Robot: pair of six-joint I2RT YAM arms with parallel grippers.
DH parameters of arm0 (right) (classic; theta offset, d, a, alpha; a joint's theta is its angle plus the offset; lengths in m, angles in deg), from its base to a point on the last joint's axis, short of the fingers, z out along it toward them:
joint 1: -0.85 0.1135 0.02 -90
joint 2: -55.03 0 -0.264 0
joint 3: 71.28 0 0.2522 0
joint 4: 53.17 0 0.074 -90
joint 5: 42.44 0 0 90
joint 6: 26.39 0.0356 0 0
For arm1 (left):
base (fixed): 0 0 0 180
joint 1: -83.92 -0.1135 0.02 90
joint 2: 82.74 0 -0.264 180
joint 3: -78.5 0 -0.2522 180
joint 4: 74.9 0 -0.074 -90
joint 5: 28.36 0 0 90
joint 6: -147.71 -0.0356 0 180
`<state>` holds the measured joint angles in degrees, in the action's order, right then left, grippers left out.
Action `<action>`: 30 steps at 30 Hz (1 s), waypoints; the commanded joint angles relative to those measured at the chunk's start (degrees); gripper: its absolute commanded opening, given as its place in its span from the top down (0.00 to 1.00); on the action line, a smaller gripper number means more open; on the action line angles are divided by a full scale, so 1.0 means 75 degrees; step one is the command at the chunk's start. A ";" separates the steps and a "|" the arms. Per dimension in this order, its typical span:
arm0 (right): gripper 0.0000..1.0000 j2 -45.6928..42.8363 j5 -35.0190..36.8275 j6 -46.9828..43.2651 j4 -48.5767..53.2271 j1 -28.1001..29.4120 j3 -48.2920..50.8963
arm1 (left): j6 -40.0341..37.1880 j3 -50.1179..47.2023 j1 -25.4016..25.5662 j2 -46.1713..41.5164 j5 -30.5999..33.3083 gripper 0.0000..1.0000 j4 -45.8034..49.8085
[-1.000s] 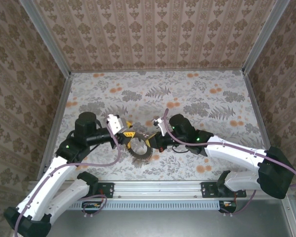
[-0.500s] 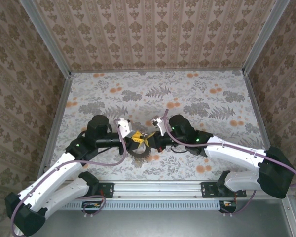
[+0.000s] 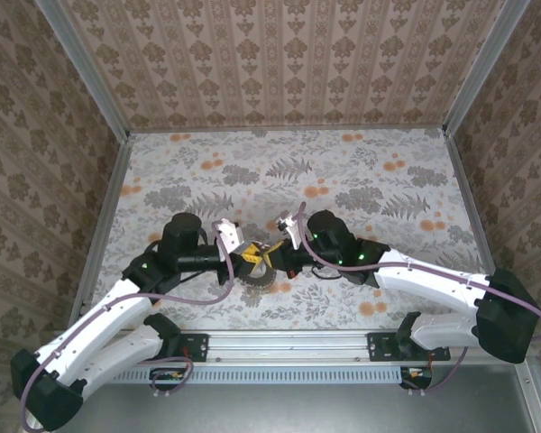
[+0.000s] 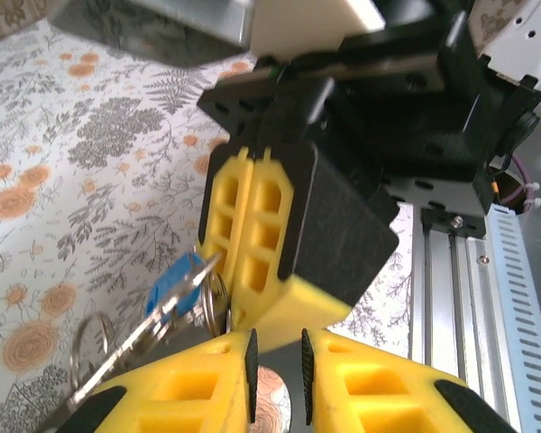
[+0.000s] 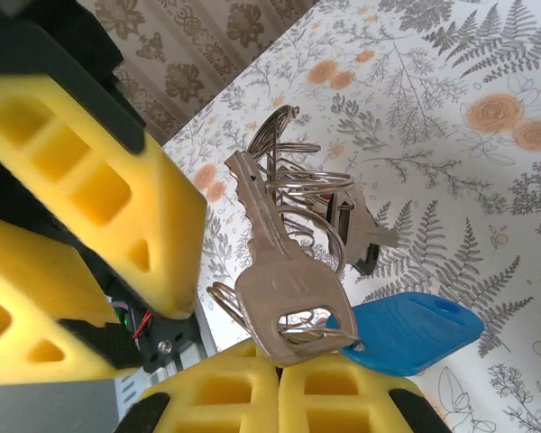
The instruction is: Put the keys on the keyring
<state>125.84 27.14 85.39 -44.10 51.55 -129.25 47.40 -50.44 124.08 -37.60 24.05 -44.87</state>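
The right gripper is clenched on the keyring, the silver key has its blade aimed toward the left gripper just beside, and those jaws are nearly closed, possibly empty.

Blue key: blade hidden behind silver key, above right claw. Ring: lower coils likewise hidden. Left claw: finger bases cut off by bottom edge.
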 commanded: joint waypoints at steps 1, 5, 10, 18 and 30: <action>1.00 -0.0255 0.0145 -0.0197 -0.0219 0.0035 -0.0211 | -0.0021 -0.0099 0.0065 -0.0039 0.0335 0.72 0.0092; 1.00 -0.0184 0.0086 -0.0189 -0.0279 0.0055 -0.0210 | 0.0116 -0.0104 0.0069 0.0092 0.0524 0.66 -0.0152; 1.00 -0.0126 0.0040 -0.0323 -0.0214 0.0121 -0.0296 | 0.0115 -0.0144 0.0061 0.0107 0.0344 0.67 -0.0559; 1.00 -0.0039 -0.0019 -0.0466 -0.0170 0.0187 -0.0405 | 0.0054 -0.0087 0.0061 0.0308 0.0148 0.77 -0.0764; 1.00 0.0013 0.0149 -0.0698 0.0078 0.0258 -0.0551 | -0.0330 0.0097 0.0069 0.0412 -0.0324 0.97 -0.0648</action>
<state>125.64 27.93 81.55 -41.69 52.77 -130.40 46.72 -50.98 124.06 -35.00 24.49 -48.84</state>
